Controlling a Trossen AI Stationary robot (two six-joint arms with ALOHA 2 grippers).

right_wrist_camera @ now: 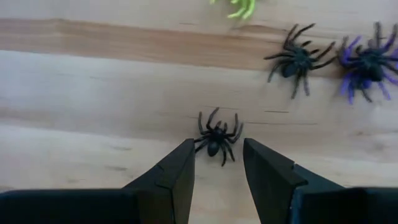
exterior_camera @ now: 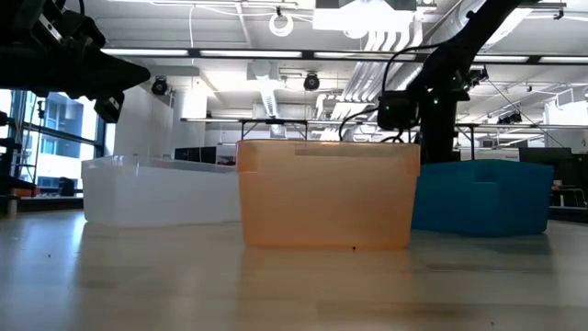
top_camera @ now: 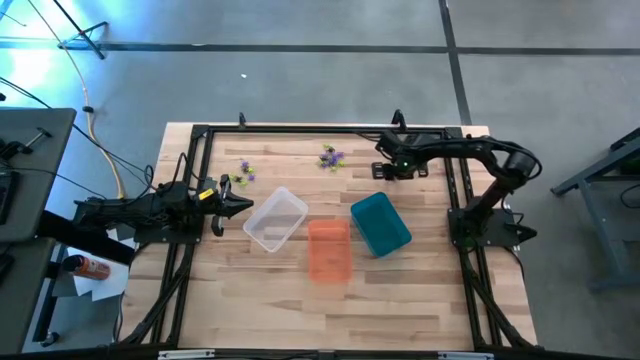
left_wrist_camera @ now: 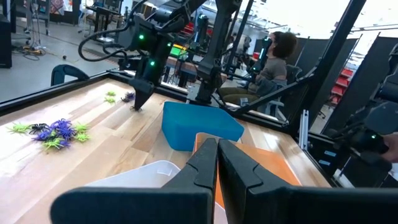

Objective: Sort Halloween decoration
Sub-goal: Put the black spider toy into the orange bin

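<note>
- Pale wood-plank table (top_camera: 400,290); grey concrete floor around it.
- Beside clear bin (top_camera: 328,250): closed left gripper (top_camera: 243,205).
- Beyond it: right gripper (right_wrist_camera: 217,163) open over black spider (right_wrist_camera: 217,138).

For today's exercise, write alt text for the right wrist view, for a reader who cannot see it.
The right gripper hangs open just above a wooden table, its two dark fingers flanking a small black toy spider. Farther off lie another black spider, a purple spider and part of a green one.
</note>
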